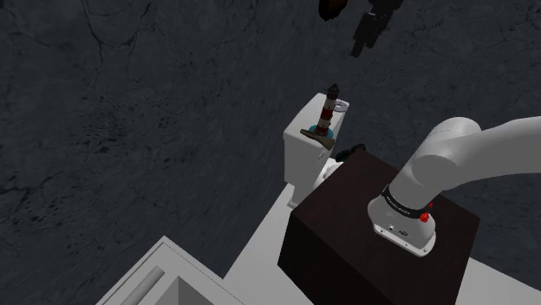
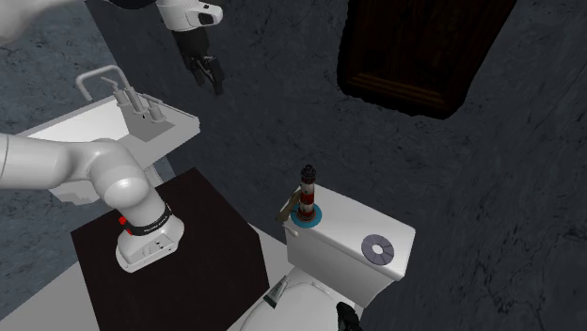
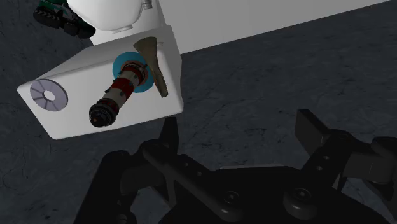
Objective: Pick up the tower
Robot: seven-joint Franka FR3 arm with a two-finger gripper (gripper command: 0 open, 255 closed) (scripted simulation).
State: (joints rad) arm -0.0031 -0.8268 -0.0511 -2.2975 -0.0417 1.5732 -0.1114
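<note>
While clear of the tower (image 3: 121, 92), gripper (image 3: 240, 124) gapes wide.

Free air above tower (image 3: 122, 92), lever (image 3: 155, 67) alongside

- Your arm (image 1: 485, 149) comes up white, with smooth rounded links.
- At its base you've got a black band (image 1: 400, 200) with faint pale markings and a red spot (image 1: 424, 217) beside it.
- Your gripper (image 3: 238, 127) is all black, with round screws (image 3: 232, 198) on its body.
</note>
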